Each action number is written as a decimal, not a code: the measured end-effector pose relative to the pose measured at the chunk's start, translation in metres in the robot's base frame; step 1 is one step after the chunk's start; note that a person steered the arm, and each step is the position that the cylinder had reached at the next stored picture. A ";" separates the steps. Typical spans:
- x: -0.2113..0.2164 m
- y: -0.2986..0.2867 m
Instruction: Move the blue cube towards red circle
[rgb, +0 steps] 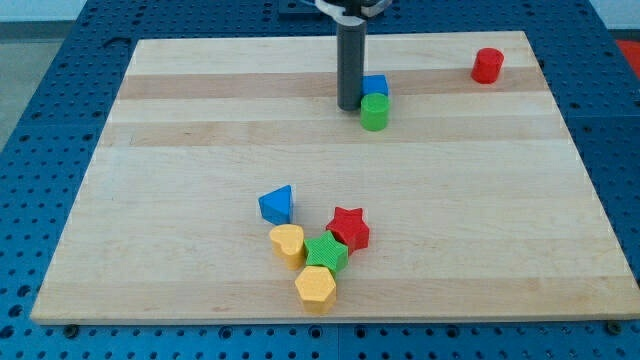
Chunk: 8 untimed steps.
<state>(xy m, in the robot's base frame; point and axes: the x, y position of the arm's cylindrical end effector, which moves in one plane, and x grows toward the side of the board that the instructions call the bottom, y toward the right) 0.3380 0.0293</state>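
The blue cube (375, 87) sits near the view's top centre on the wooden board. A green cylinder (374, 112) touches its lower side. My tip (349, 107) is the lower end of the dark rod, right against the blue cube's left side and just left of the green cylinder. The red circle, a red cylinder (487, 65), stands at the view's top right, well to the right of the blue cube.
A cluster lies at the view's lower centre: a blue triangle (277, 205), a red star (349, 229), a yellow heart (288, 243), a green star (326, 253) and a yellow hexagon (316, 287). The board's edge (330, 320) borders a blue perforated table.
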 end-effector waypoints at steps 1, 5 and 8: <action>-0.003 0.021; -0.056 0.134; 0.041 0.094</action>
